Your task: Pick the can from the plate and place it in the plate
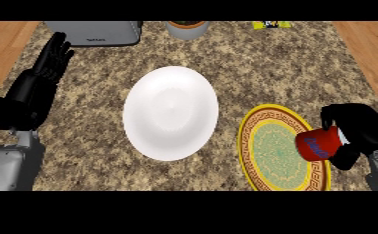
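Note:
A red can [318, 145] with a blue label lies tilted over the right edge of a yellow patterned plate [270, 148]. My right hand [355, 128] has its fingers and thumb curled round the can. Left of that plate sits a plain white plate [170, 112], in the middle of the counter, with nothing on it. My left hand [49, 63] rests open at the left edge, fingers straight and pointing up.
A grey toaster [94, 31] stands at the back left. A grey pot [187, 28] is at the back centre, and a yellow packet [271, 25] lies at the back right. Wooden strips [15, 40] border the speckled counter on both sides.

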